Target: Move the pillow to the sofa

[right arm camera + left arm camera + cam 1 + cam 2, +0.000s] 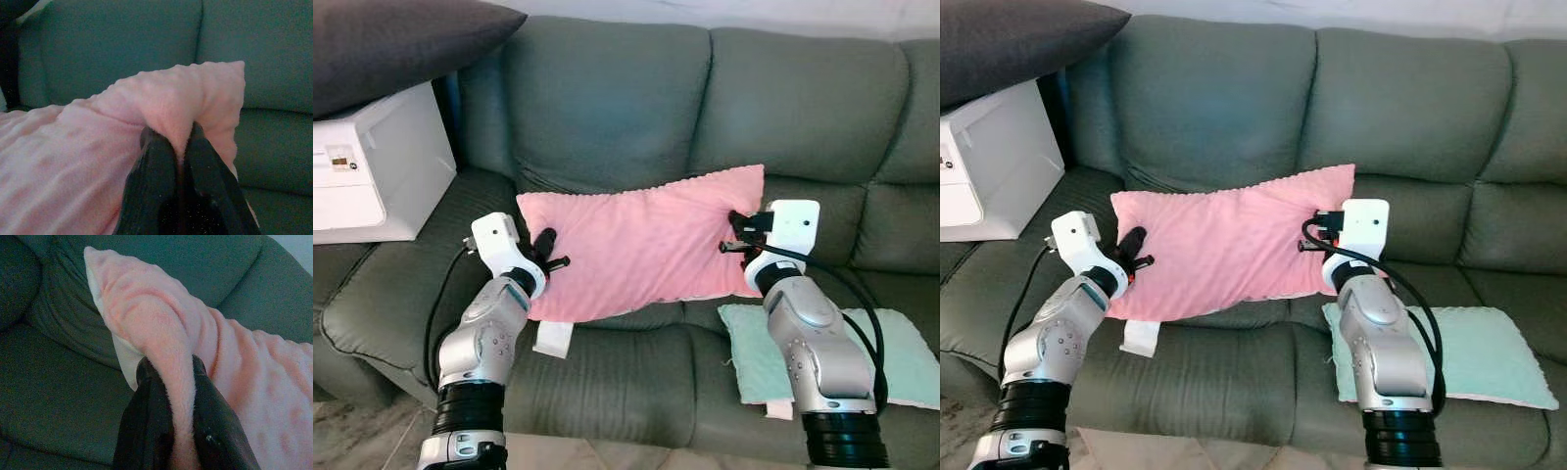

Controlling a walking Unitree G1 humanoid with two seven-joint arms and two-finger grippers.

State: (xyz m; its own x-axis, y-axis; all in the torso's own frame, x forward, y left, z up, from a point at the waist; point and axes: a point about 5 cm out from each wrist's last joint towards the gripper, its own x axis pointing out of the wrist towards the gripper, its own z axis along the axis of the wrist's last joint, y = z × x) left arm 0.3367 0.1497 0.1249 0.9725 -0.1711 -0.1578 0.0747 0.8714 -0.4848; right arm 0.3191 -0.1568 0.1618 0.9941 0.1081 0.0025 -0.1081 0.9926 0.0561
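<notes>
A grey-green sofa (607, 108) spans my frame, a white box (377, 166) at upper left under a dark cushion (391, 39), a mint cushion (891, 352) lower right, and centre-frame the pink pillow (641, 245) clenched between my left tool (548, 257) and right tool (736, 235).

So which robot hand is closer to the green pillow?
The right. The right gripper pinches the pink pillow just above the green pillow. The left gripper pinches the pink pillow's far end.
</notes>
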